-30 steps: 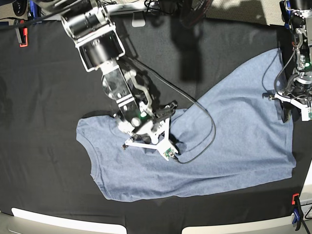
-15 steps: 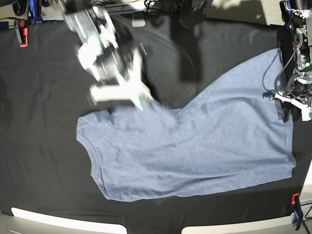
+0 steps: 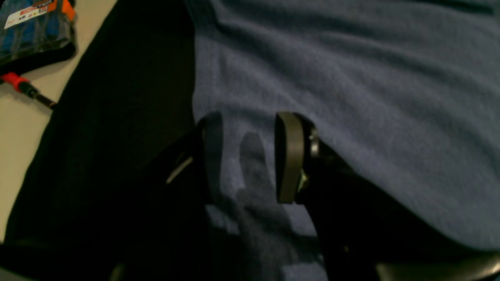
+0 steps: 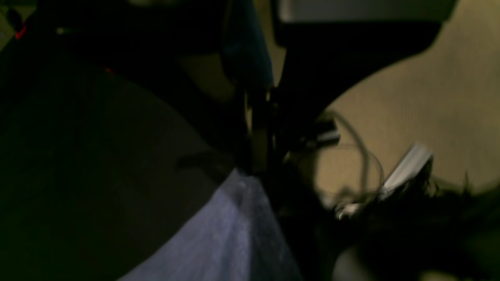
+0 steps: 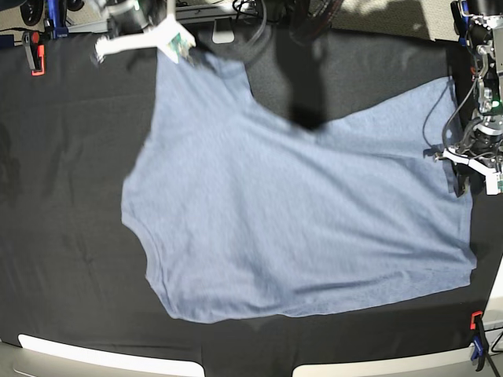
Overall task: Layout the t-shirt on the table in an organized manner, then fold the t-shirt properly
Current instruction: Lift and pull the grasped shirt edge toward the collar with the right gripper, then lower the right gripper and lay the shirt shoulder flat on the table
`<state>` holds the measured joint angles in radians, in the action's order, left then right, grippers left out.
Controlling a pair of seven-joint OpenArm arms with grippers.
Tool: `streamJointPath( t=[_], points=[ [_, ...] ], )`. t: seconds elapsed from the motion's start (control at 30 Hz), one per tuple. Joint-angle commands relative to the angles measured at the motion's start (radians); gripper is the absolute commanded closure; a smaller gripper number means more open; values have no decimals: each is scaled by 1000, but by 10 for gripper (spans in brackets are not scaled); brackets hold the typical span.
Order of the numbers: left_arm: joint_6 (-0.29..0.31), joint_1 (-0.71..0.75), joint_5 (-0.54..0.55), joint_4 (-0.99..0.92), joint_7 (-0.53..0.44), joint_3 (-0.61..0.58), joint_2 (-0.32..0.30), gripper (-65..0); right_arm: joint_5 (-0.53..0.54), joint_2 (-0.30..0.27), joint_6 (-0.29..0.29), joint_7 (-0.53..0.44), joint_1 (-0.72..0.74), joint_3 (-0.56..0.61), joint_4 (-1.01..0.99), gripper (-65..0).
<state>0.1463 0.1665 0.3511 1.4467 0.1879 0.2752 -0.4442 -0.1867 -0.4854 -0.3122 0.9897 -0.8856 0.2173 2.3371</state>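
A blue-grey t-shirt (image 5: 299, 228) lies spread over the middle and right of a desk (image 5: 63, 236) draped in black cloth. One corner of the shirt is lifted toward the far left, where the right end effector (image 5: 169, 39) is pinched together on the fabric and holds it above the desk. In the right wrist view the cloth hangs down from the closed tips, blurred and dark. The left end effector (image 3: 246, 156) sits at the right edge of the shirt, its two dark fingers (image 3: 289, 156) standing apart with shirt fabric lying between them; they do not clamp it. A red clamp (image 5: 36, 59) grips the cloth at the far left, and another clamp (image 5: 476, 338) sits at the near right corner.
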Motion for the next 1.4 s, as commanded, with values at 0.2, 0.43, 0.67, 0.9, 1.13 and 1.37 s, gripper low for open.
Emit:
streamJointPath(
  t=[0.2,0.43,0.67,0.9,1.13,1.37],
  points=[
    [4,-8,6,19,15,8,-26,-201,-46,-13,36,-16,-76,-3,19,0],
    [54,87,11,50,116,53,-87,-207,-68,-13,37,-36,-76,-3,19,-133],
    [192,269,151,128,262,237,-88,-248,-68,-13,46,-84,-61,-3,19,-227],
    [270,381,227,123,323,248,-71,-263,-65,-13,67,-84,-23,-3,19,-227],
    [310,385,298,116,399,247,-19,-263,-65,-13,98,-84,-23,-3,19,-227],
    [364,385,366,116,448,247,1,-241,-65,-13,182,-84,-23,-3,19,-227]
  ],
)
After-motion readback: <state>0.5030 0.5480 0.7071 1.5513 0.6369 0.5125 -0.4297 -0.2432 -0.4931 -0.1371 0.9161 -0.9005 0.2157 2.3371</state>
